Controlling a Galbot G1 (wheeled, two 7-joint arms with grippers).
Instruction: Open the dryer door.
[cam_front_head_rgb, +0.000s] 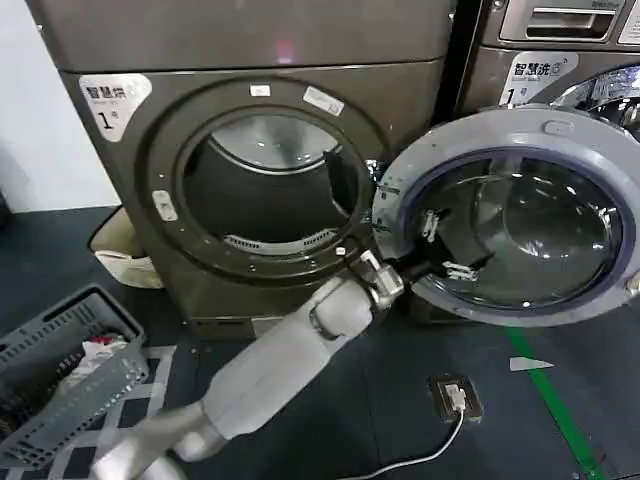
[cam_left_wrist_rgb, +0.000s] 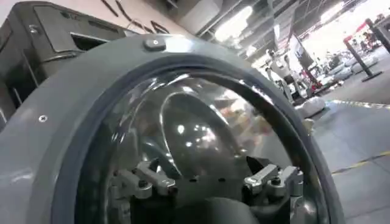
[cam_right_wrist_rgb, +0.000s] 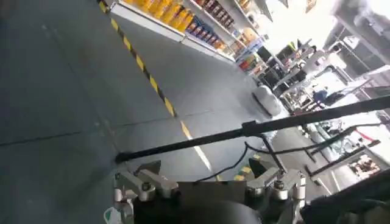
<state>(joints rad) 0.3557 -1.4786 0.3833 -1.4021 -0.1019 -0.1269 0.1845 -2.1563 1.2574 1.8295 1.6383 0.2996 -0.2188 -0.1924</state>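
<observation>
We face a dark grey dryer (cam_front_head_rgb: 120, 210) whose round drum opening (cam_front_head_rgb: 262, 180) stands bare, with a washing machine (cam_front_head_rgb: 560, 50) just to its right. The dryer door (cam_front_head_rgb: 510, 215), a big round porthole with a pale grey rim and a bulging glass bowl, is swung far out on its hinge to the right of the opening, so its inner side is turned toward us and it covers the lower front of the neighbouring machine.

Our left arm (cam_front_head_rgb: 290, 350) reaches from the near left across the dark floor (cam_front_head_rgb: 330, 420) up to the door's near edge, where the left end effector (cam_front_head_rgb: 440, 255) sits against the glass with its fingers spread apart, pinching nothing; the left wrist view shows the same spread fingers (cam_left_wrist_rgb: 152, 179) close against the glass bowl. The right end effector (cam_right_wrist_rgb: 210, 185) is held away from the machines, also spread, over bare floor with a yellow-and-black line (cam_right_wrist_rgb: 155, 91).

On the floor lie a grey laundry basket (cam_front_head_rgb: 60, 370) at near left and a small power socket (cam_front_head_rgb: 455, 397) with its white cable.

We judge the task essentially done: the door is wide open, and only withdrawing the left arm seems left.
</observation>
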